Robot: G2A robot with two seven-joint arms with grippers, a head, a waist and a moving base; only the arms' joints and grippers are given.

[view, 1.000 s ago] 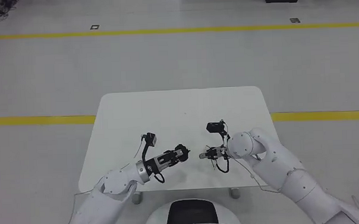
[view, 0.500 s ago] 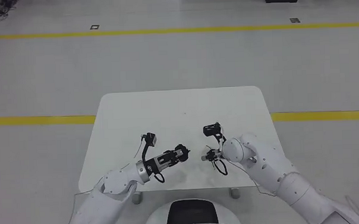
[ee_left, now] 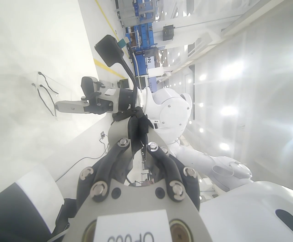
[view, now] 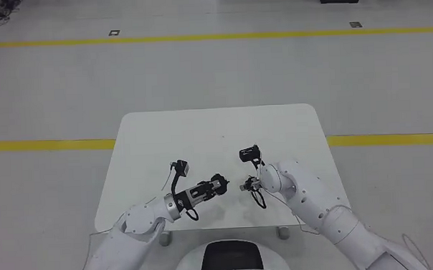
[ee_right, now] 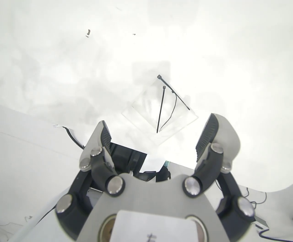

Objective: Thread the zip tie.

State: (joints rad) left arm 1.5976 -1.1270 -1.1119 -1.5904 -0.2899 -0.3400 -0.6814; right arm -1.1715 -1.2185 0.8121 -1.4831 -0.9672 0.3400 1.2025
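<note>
Over the near half of the white surface [view: 202,135], your two arms face each other. The left end effector [view: 219,183] and the right end effector [view: 245,184] are near one another but do not touch.

Your right end effector stands wide. Its two ribbed fingers [ee_right: 105,135] are far apart and there is nothing between them. Past that gap, in the right wrist view, you see a clear plate [ee_right: 142,116] lying flat on the surface with three black zip ties [ee_right: 161,107] on it. One tie runs straight. A second lies slantwise along one edge of the plate. A thin third curves between them, its head just beside the slanting tie. All three heads sit toward the same end of the plate. Neither end effector touches the ties or the plate.

Your left end effector is narrow, its fingers [ee_left: 119,128] drawn together at the tips with something dark between them. You cannot tell from these views whether anything is pinched there. The left wrist view also shows you the right end effector opposite, raised off the surface. One of its pale fingertips is close to the plate, and the ties lie just beyond that fingertip.
</note>
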